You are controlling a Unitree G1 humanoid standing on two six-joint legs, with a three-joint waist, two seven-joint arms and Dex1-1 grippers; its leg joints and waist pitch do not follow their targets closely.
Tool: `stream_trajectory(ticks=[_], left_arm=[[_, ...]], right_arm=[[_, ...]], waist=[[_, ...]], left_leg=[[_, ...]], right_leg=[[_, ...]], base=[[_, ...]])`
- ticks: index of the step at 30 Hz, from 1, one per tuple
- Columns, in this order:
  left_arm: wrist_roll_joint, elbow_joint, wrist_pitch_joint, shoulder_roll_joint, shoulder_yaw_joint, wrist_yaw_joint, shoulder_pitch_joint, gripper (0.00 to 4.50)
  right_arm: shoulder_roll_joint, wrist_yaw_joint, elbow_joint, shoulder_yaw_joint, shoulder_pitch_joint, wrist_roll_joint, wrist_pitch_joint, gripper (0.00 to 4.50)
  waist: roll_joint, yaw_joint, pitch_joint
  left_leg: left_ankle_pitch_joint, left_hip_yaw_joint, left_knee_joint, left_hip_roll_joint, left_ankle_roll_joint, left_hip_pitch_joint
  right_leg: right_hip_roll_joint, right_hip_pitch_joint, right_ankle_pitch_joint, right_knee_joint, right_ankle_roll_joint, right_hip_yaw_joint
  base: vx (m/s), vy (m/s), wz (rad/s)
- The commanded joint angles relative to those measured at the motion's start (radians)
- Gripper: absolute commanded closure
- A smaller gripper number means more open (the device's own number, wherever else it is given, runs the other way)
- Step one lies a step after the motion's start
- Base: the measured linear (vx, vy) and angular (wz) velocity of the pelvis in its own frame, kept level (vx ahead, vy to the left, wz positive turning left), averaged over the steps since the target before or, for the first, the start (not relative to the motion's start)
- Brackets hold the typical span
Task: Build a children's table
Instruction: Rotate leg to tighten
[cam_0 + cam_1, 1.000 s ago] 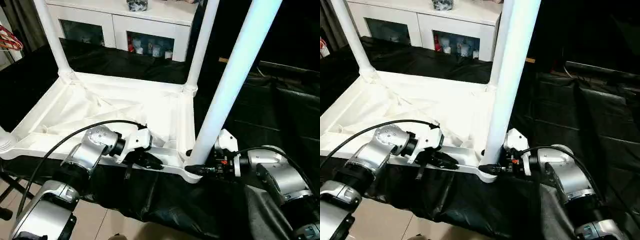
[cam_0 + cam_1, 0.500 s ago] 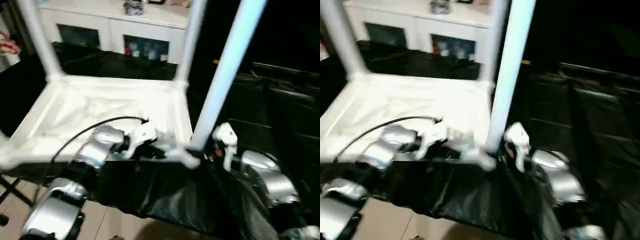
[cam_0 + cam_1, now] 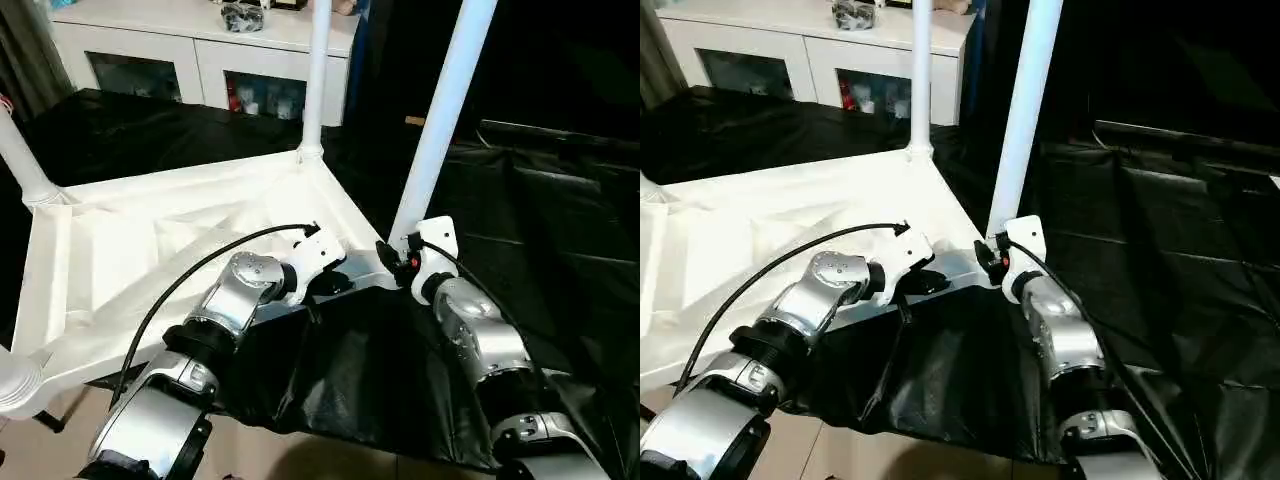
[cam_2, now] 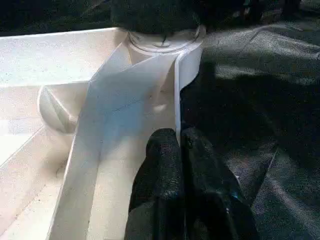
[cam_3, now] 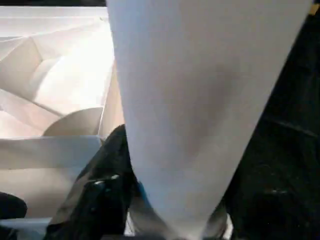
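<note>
The children's table (image 3: 150, 250) lay upside down on a surface covered with black cloth (image 3: 560, 250), with its ribbed hollow underside facing up. Its legs stood upward from the rounded corner sockets: one far leg (image 3: 317, 75) at the back, one leg (image 3: 20, 155) at the left side, and the near leg (image 3: 445, 100) at the corner close to my right arm. A further corner socket (image 3: 15, 380) was at the lower left, near the edge of the surface.

My left gripper (image 3: 335, 282) was at the near rim of the table top, not far from the corner with the near leg. In the left wrist view my two black fingers (image 4: 160, 165) were pressed together, with the thin white rim wall (image 4: 176, 100) of the table between them, so they were clamped on this rim.

My right gripper (image 3: 392, 262) was at the foot of the near leg, just beside its socket. In the right wrist view the white leg (image 5: 200, 100) stood directly before the camera, and one dark finger (image 5: 107, 175) lay against its side. The other finger was hidden behind the leg, so I could not tell if the fingers really clamped the leg or only stood around it.

Behind the surface stood a white cabinet (image 3: 200, 40) with glass doors.
</note>
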Motion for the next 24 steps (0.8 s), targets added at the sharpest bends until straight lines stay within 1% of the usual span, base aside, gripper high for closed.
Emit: stream_trajectory(ticks=[1,2,3,5,6,7,8,9,10,11,12,13,14,15,16,17,18,19,20,21,22,23,24], left_arm=[[0.004,-0.003,-0.03,-0.047,-0.037,-0.001,-0.032,4.5],[0.006,-0.002,-0.034,-0.042,-0.038,-0.004,-0.03,4.5],[0.007,0.0,-0.038,-0.039,-0.038,-0.006,-0.028,4.5],[0.007,0.0,-0.038,-0.039,-0.038,-0.006,-0.028,4.5],[0.01,0.002,-0.046,-0.033,-0.039,-0.007,-0.025,4.5],[0.012,0.002,-0.05,-0.03,-0.04,-0.008,-0.024,4.5],[0.013,0.002,-0.052,-0.029,-0.04,-0.008,-0.023,4.5],[0.014,0.003,-0.056,-0.025,-0.04,-0.01,-0.022,4.5],[0.015,0.004,-0.061,-0.021,-0.039,-0.012,-0.02,4.5],[0.015,0.005,-0.064,-0.019,-0.039,-0.013,-0.019,4.5],[0.015,0.005,-0.064,-0.019,-0.039,-0.013,-0.019,4.5],[0.014,0.009,-0.071,-0.014,-0.038,-0.016,-0.018,4.5],[0.014,0.009,-0.071,-0.014,-0.038,-0.016,-0.018,4.5],[0.013,0.01,-0.085,-0.008,-0.04,-0.023,-0.014,4.5],[0.012,0.01,-0.094,-0.005,-0.04,-0.026,-0.012,4.5],[0.01,0.01,-0.106,-0.001,-0.038,-0.028,-0.01,4.5],[0.009,0.011,-0.109,-0.001,-0.037,-0.027,-0.01,4.23],[0.007,0.011,-0.116,0.0,-0.035,-0.025,-0.009,4.23],[-0.01,0.002,-0.105,0.0,-0.027,-0.045,-0.007,4.06],[-0.023,-0.006,-0.095,-0.001,-0.022,-0.061,-0.006,3.92],[-0.031,-0.009,-0.089,-0.001,-0.019,-0.07,-0.006,3.92],[-0.035,-0.018,-0.082,0.001,-0.02,-0.082,-0.003,3.83],[-0.052,-0.059,-0.049,0.013,-0.018,-0.115,0.005,3.7]], right_arm=[[0.049,0.056,0.038,0.06,0.005,0.013,0.037,1.71],[0.03,0.071,0.02,0.067,0.014,0.007,0.028,1.58],[0.007,0.091,-0.004,0.072,0.027,0.004,0.021,1.58],[0.007,0.091,-0.004,0.072,0.027,0.004,0.021,1.34],[-0.052,0.16,-0.07,0.068,0.062,0.019,0.013,1.34],[-0.075,0.19,-0.095,0.063,0.075,0.03,0.011,1.34],[-0.092,0.212,-0.113,0.06,0.085,0.037,0.01,1.34],[-0.132,0.262,-0.149,0.052,0.107,0.053,0.007,1.34],[-0.183,0.323,-0.188,0.04,0.134,0.074,0.006,1.34],[-0.208,0.356,-0.206,0.033,0.147,0.083,0.005,1.34],[-0.213,0.362,-0.209,0.032,0.15,0.085,0.005,1.34],[-0.262,0.418,-0.233,0.014,0.173,0.102,0.001,1.34],[-0.262,0.418,-0.233,0.014,0.173,0.102,0.001,1.34],[-0.321,0.488,-0.259,-0.011,0.2,0.128,0.002,1.34],[-0.355,0.528,-0.273,-0.024,0.214,0.143,0.007,1.34],[-0.394,0.578,-0.293,-0.037,0.232,0.161,0.013,1.34],[-0.404,0.591,-0.301,-0.04,0.238,0.168,0.018,1.29],[-0.422,0.615,-0.317,-0.043,0.248,0.181,0.028,1.29],[-0.441,0.644,-0.343,-0.043,0.26,0.199,0.049,1.27],[-0.449,0.658,-0.361,-0.042,0.266,0.21,0.063,1.27],[-0.454,0.666,-0.37,-0.04,0.27,0.217,0.071,1.27],[-0.456,0.673,-0.379,-0.036,0.273,0.221,0.076,1.27],[-0.448,0.688,-0.41,-0.012,0.281,0.229,0.088,1.27]], waist=[[0.009,0.003,-0.043],[0.01,0.004,-0.043],[0.003,0.005,-0.044],[0.006,0.009,-0.044],[0.001,0.01,-0.044],[0.002,0.016,-0.044],[0.0,0.026,-0.044],[-0.002,0.03,-0.045],[-0.003,0.037,-0.048],[-0.004,0.04,-0.049],[-0.006,0.04,-0.05],[-0.007,0.04,-0.051],[-0.008,0.045,-0.051],[-0.011,0.049,-0.052],[-0.013,0.049,-0.052],[-0.015,0.055,-0.054],[-0.016,0.055,-0.054],[-0.015,0.057,-0.054],[-0.018,0.055,-0.052],[-0.018,0.054,-0.051],[-0.018,0.052,-0.051],[-0.018,0.05,-0.05],[-0.023,0.049,-0.049]], left_leg=[[-0.425,-0.015,-0.082,0.03,0.006,0.005],[-0.422,-0.014,-0.082,0.031,0.006,0.006],[-0.417,-0.012,-0.082,0.031,0.008,0.005],[-0.404,-0.011,-0.081,0.033,0.012,0.007],[-0.383,-0.01,-0.082,0.033,0.018,0.0],[-0.379,-0.009,-0.08,0.034,0.023,0.003],[-0.367,-0.006,-0.078,0.036,0.035,0.007],[-0.355,-0.006,-0.078,0.036,0.04,0.005],[-0.335,-0.003,-0.076,0.037,0.051,0.004],[-0.323,-0.003,-0.074,0.037,0.054,0.004],[-0.296,-0.002,-0.073,0.036,0.062,-0.002],[-0.274,-0.002,-0.072,0.035,0.067,-0.007],[-0.257,-0.001,-0.068,0.035,0.073,-0.005],[-0.244,0.001,-0.065,0.035,0.084,-0.004],[-0.234,0.001,-0.065,0.034,0.089,-0.007],[-0.215,0.001,-0.062,0.036,0.102,-0.007],[-0.196,0.0,-0.06,0.036,0.113,-0.011],[-0.19,0.001,-0.06,0.035,0.119,-0.01],[-0.186,0.001,-0.059,0.035,0.126,-0.012],[-0.195,0.0,-0.061,0.034,0.126,-0.013],[-0.203,0.0,-0.061,0.035,0.123,-0.014],[-0.216,-0.001,-0.062,0.035,0.114,-0.012],[-0.222,-0.001,-0.064,0.037,0.107,-0.011]], right_leg=[[-0.054,0.028,-0.444,-0.091,-0.13,0.035],[-0.054,0.028,-0.432,-0.089,-0.136,0.036],[-0.053,0.03,-0.421,-0.088,-0.139,0.036],[-0.055,0.029,-0.402,-0.086,-0.146,0.038],[-0.054,0.035,-0.383,-0.082,-0.149,0.039],[-0.054,0.035,-0.378,-0.083,-0.146,0.039],[-0.054,0.034,-0.356,-0.082,-0.147,0.042],[-0.053,0.038,-0.344,-0.08,-0.148,0.042],[-0.054,0.039,-0.315,-0.077,-0.155,0.044],[-0.054,0.04,-0.295,-0.074,-0.162,0.045],[-0.054,0.044,-0.258,-0.068,-0.175,0.044],[-0.055,0.047,-0.248,-0.066,-0.182,0.043],[-0.056,0.048,-0.243,-0.067,-0.18,0.042],[-0.054,0.048,-0.224,-0.065,-0.187,0.043],[-0.054,0.051,-0.214,-0.063,-0.19,0.042],[-0.054,0.052,-0.191,-0.06,-0.193,0.042],[-0.054,0.054,-0.173,-0.057,-0.199,0.041],[-0.054,0.055,-0.167,-0.058,-0.2,0.04],[-0.053,0.054,-0.17,-0.057,-0.203,0.039],[-0.054,0.054,-0.207,-0.061,-0.198,0.037],[-0.055,0.054,-0.23,-0.063,-0.193,0.037],[-0.057,0.051,-0.273,-0.067,-0.186,0.036],[-0.057,0.05,-0.3,-0.068,-0.179,0.036]], base=[[0.0,0.0,0.0],[0.0,0.0,0.0],[0.0,0.0,0.0],[0.0,0.0,0.0],[0.0,0.0,0.0],[0.0,0.0,0.0],[0.0,0.0,0.0],[0.0,0.0,0.0],[0.0,0.0,0.0],[0.0,0.0,0.0],[0.0,0.0,0.0],[0.0,0.0,0.0],[0.057,-0.013,0.02],[0.0,0.0,0.0],[0.0,0.0,0.0],[0.0,0.0,0.0],[0.0,0.0,0.0],[0.0,0.0,0.0],[0.0,0.0,0.0],[0.0,0.0,0.0],[0.0,0.0,0.0],[0.0,0.0,0.0],[0.0,0.0,0.0]])
